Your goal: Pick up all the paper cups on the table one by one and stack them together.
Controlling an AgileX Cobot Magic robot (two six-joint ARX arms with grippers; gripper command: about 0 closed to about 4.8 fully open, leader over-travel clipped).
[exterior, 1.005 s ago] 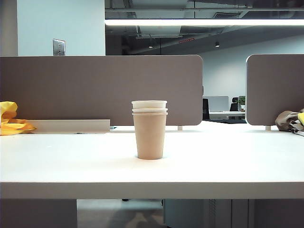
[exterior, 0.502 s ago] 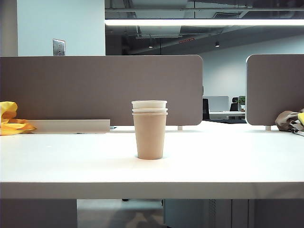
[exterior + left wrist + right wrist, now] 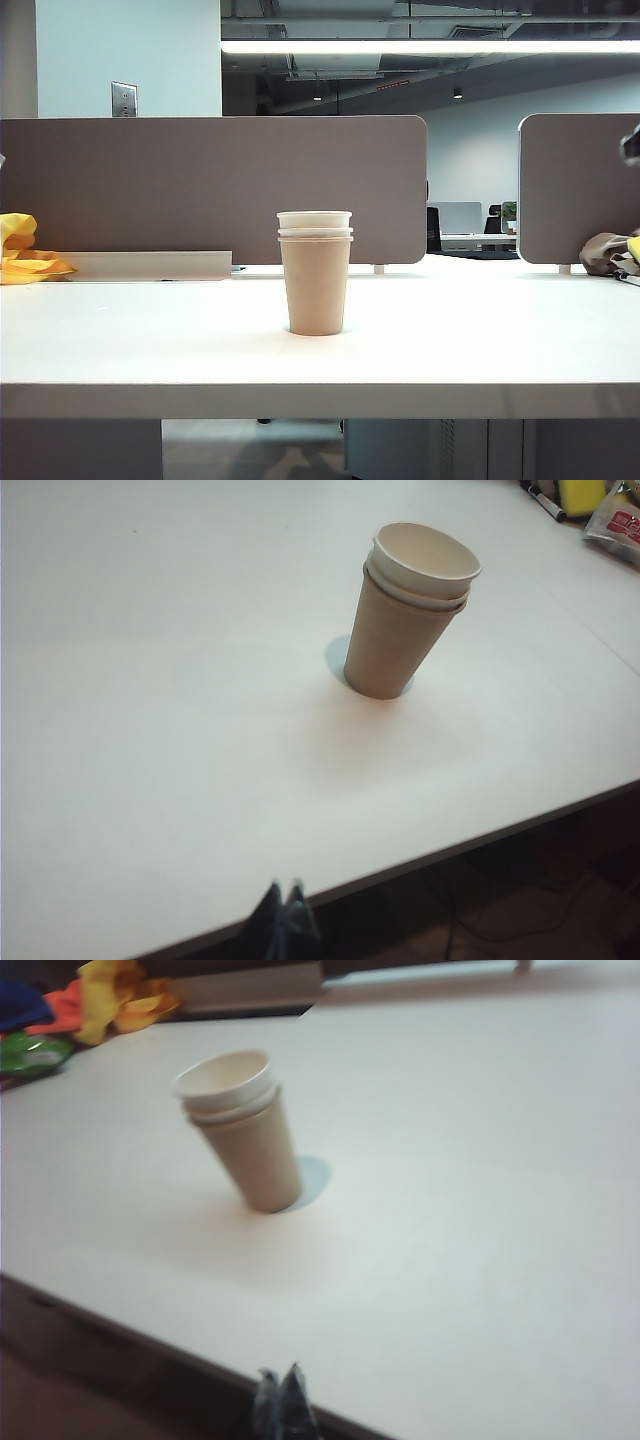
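The paper cups (image 3: 315,285) stand nested in one upright stack at the middle of the table (image 3: 480,340). A beige cup is outermost, and two white rims show above it. The left wrist view shows the stack (image 3: 400,630) far ahead of my left gripper (image 3: 285,890). That gripper is shut and empty, and it hangs over the table's front edge. In the right wrist view the stack (image 3: 250,1150) also stands well away from my right gripper (image 3: 280,1375), which is shut, empty and over the same edge. Neither gripper's fingers show in the exterior view.
Grey-brown divider panels (image 3: 210,190) (image 3: 580,185) close off the back of the table. A yellow cloth (image 3: 20,255) lies at the far left and a brown bundle (image 3: 605,252) at the far right. A pen and packets (image 3: 610,520) lie near one side edge.
The cup stack has not moved. A dark bit of an arm has come into the right edge of the exterior view.
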